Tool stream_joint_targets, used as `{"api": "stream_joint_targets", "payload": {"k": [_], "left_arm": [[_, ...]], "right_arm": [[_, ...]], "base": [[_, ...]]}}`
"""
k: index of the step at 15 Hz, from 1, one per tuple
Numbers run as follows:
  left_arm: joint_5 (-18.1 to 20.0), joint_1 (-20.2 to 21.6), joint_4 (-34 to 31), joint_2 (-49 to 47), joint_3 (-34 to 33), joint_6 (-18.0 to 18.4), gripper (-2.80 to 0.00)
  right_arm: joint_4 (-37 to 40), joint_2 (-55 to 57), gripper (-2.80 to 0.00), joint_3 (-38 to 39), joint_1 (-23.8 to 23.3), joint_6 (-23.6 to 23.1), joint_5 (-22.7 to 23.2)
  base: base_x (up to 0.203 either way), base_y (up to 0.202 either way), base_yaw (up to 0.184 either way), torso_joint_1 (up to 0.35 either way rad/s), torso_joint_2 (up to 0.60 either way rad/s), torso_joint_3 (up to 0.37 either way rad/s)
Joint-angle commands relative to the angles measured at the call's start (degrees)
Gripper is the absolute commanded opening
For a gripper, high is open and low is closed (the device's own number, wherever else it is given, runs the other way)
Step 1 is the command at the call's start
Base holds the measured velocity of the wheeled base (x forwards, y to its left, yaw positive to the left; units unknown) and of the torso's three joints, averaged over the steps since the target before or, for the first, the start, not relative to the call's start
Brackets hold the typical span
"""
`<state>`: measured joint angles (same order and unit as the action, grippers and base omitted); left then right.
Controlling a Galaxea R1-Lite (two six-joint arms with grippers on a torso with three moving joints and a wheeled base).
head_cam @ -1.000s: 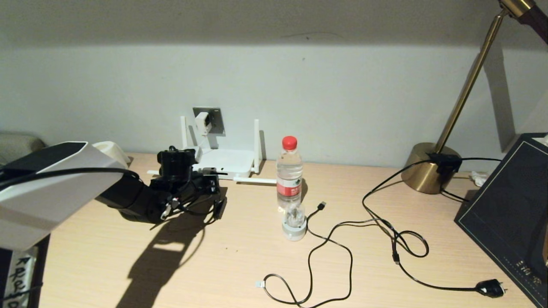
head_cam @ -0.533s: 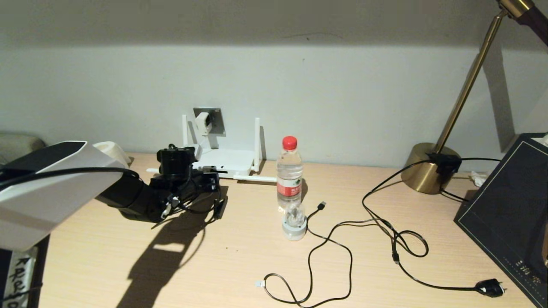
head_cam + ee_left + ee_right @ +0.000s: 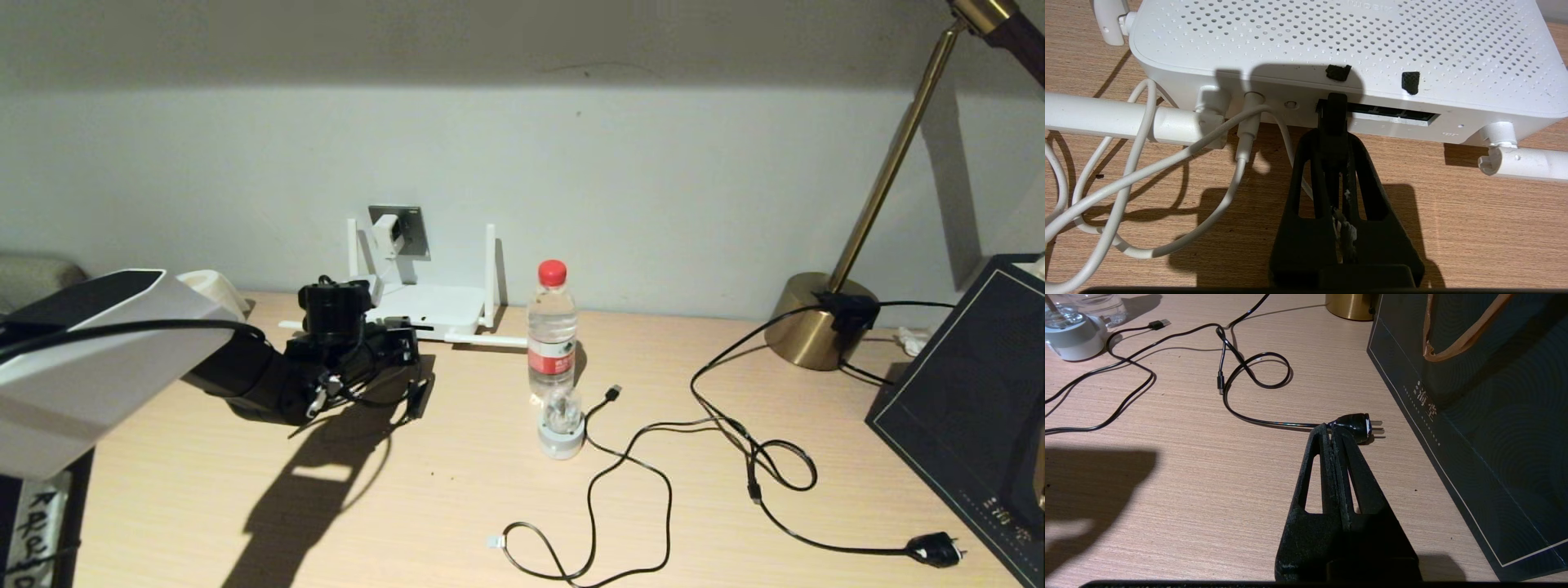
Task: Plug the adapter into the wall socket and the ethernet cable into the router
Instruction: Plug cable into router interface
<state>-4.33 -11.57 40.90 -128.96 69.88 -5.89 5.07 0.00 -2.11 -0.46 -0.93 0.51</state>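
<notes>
The white router lies against the wall with its port edge facing me. Above it, the white adapter sits in the grey wall socket; its white cord loops to the router's back. My left gripper is shut on the ethernet cable's black boot, whose tip is at the leftmost slot of the port row. How deep it sits is hidden. My right gripper hangs shut and empty over the table's right side, out of the head view.
A water bottle and a small glass on a white base stand right of the router. A black USB-tipped cable and a black plug with its cord lie on the table. A brass lamp base and a dark bag stand at the right.
My left gripper has moved slightly up with the ethernet connector, and the router has shifted a little. Nothing else has moved.
</notes>
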Motion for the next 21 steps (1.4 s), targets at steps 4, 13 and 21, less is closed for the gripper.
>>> {"api": "stream_joint_targets", "payload": {"k": [4, 13, 21], "left_arm": [[-0.16, -0.03, 0.15, -0.23, -0.35, 0.09, -2.8], [0.02, -0.04, 0.23, -1.03, 0.0, -0.88, 0.0], [-0.07, -0.72, 0.32, -0.36, -1.04, -0.88, 0.0]], "right_arm": [[0.03, 0.04, -2.8, 0.0, 0.02, -0.03, 0.02], [0.03, 0.09, -2.8, 0.0, 0.02, -0.03, 0.02], [-0.01, 0.09, -2.8, 0.0, 0.0, -0.03, 0.02]], "base": [[0.0, 0.0, 0.0, 0.0, 0.0, 0.0], [0.0, 0.0, 0.0, 0.0, 0.0, 0.0], [0.0, 0.0, 0.0, 0.0, 0.0, 0.0]]}}
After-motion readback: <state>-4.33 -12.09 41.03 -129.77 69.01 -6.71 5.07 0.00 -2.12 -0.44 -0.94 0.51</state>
